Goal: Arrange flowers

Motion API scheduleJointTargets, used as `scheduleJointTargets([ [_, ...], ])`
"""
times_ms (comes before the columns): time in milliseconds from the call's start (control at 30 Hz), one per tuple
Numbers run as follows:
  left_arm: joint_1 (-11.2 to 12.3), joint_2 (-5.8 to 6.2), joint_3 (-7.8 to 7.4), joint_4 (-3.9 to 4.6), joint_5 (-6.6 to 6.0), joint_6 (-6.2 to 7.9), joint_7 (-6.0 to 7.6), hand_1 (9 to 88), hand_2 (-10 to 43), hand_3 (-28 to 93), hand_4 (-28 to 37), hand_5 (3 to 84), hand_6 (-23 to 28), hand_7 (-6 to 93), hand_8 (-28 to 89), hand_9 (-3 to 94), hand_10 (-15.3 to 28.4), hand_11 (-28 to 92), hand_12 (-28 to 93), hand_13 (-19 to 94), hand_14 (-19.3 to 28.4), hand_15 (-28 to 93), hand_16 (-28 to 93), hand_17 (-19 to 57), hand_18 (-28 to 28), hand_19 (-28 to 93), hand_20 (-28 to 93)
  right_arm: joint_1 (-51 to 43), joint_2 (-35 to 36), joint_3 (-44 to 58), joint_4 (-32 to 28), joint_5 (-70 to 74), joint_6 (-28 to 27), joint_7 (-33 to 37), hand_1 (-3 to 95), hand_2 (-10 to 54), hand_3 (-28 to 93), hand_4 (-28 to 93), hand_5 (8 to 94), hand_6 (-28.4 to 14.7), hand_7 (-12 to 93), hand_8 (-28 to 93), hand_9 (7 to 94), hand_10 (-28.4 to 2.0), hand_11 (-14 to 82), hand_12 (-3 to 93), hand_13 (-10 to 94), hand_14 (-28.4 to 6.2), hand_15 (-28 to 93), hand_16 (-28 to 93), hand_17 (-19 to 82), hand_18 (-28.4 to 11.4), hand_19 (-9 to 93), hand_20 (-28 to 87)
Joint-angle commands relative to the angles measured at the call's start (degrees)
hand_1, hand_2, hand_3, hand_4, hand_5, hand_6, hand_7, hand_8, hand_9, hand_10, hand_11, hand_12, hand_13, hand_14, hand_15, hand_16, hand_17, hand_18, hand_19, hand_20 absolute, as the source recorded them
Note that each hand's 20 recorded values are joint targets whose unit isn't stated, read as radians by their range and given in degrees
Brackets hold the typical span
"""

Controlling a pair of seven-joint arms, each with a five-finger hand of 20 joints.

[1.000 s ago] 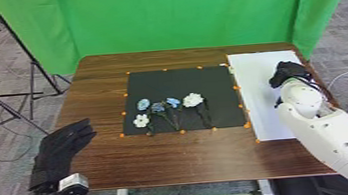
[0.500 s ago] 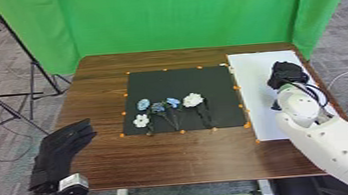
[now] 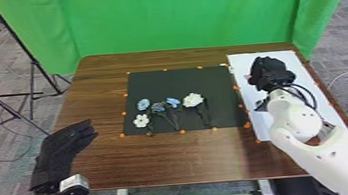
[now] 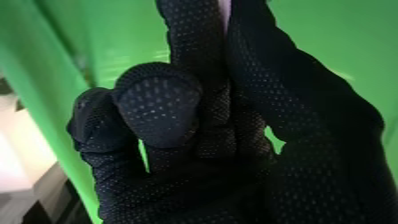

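Head view, right robot hand (image 3: 268, 73) over white sheet (image 3: 242, 62), flowers (image 3: 193, 100) near mat edge (image 3: 200, 128)

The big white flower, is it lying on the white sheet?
No, the big white flower lies on the black mat.

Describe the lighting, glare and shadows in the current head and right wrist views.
Head view: fairly even light, no strong glare on the table; dark stems nearly merge with the black mat, while the white sheet looks bright. Right wrist view: washed-out glow at the left edge, green curtain brightly lit, right hand dark against it.
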Motion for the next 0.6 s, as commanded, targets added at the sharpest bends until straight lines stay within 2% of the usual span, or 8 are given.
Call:
scheduleJointTargets([
  [33, 0.09, 0.29, 0.25, 0.14, -0.65, 0.12, 0.10, 29.2, 5.6, 83, -10.2, 49.6, 15.0, 15.3, -9, 40.7, 21.9, 36, 10, 28, 28.1, 59, -12, -9.3, 21.5, 57, 15, -6.94, -4.03, -2.03, -3.15, -0.39, 2.92, -0.63, 55.6, -9.5, 76, -28, 83.9, 0.2, 18, 2, 93.5, -7.5, 16.2, 31.2, 82, -4.1, 67, 22, 49, -20.8, 93, 32],
  [67, -0.28, 0.15, 0.36, 0.27, -0.69, -0.13, -0.12, 29.1, 5.6, 83, -10.2, 49.6, 15.0, 15.3, -9, 40.7, 21.9, 36, 10, 28, 28.1, 59, -12, -9.3, 21.5, 57, 15, -7.55, -4.60, -1.97, -3.48, -0.27, 2.90, -0.52, 55.5, -9.5, 76, -28, 83.9, 0.1, 18, 2, 93.5, -7.5, 16.2, 31.2, 82, -4.1, 67, 21, 49, -20.8, 93, 32],
  [167, -0.43, -0.65, -0.21, 0.17, 0.20, -0.88, -1.20, 29.1, 5.6, 83, -10.3, 49.6, 15.1, 15.2, -9, 40.7, 21.9, 36, 10, 28, 28.1, 59, -12, -9.3, 21.5, 57, 15, -7.99, -5.74, -3.01, -4.29, 0.39, 3.48, 0.00, 55.5, -9.5, 76, -28, 83.9, 0.2, 18, 2, 93.5, -7.6, 16.3, 30.9, 82, -4.1, 67, 21, 49, -20.8, 93, 32],
  [300, -0.35, 0.32, 0.04, 0.15, -0.60, -0.33, -0.56, 29.0, 5.6, 83, -10.4, 49.5, 15.1, 15.2, -9, 40.7, 21.9, 36, 10, 28, 28.1, 59, -12, -9.3, 21.5, 57, 15, -8.39, -7.06, -3.89, -4.99, 0.33, 4.04, -0.52, 55.3, -9.5, 76, -28, 83.8, 0.2, 18, 3, 93.4, -7.8, 16.6, 30.7, 82, -4.1, 67, 21, 49, -20.9, 93, 31],
  [433, -0.77, -0.29, 0.15, 0.22, -0.23, -0.59, -1.18, 29.0, 5.6, 83, -10.4, 49.6, 15.0, 15.2, -9, 40.7, 22.0, 36, 10, 28, 28.1, 59, -12, -9.3, 21.5, 57, 15, -8.36, -7.72, -4.35, -5.09, 0.64, 3.90, -0.74, 55.0, -9.5, 76, -28, 83.6, 0.1, 18, 3, 93.2, -7.8, 16.9, 30.7, 82, -4.2, 67, 21, 48, -20.9, 93, 31],
  [500, -0.60, 0.57, 0.39, 0.19, -0.65, -0.34, -0.90, 29.0, 5.6, 83, -10.4, 49.5, 15.0, 15.2, -9, 40.7, 22.0, 36, 10, 28, 28.1, 59, -12, -9.3, 21.5, 57, 15, -8.72, -7.75, -4.11, -5.30, 0.81, 3.94, -0.56, 54.1, -9.5, 77, -28, 83.5, -0.1, 18, 3, 92.9, -8.0, 17.3, 30.5, 81, -4.2, 67, 21, 48, -21.0, 93, 31],
  [600, -0.54, -0.03, 0.14, 0.15, -0.40, -0.53, -1.30, 29.0, 5.5, 83, -10.4, 49.5, 15.0, 15.2, -9, 40.7, 22.1, 36, 10, 28, 28.1, 59, -12, -9.3, 21.5, 57, 15, -9.16, -7.70, -4.04, -5.64, 1.70, 5.73, 0.12, 51.2, -9.5, 78, -28, 80.1, -1.4, 18, 2, 89.7, -8.7, 18.2, 29.8, 79, -5.2, 68, 21, 47, -20.9, 93, 31],
])
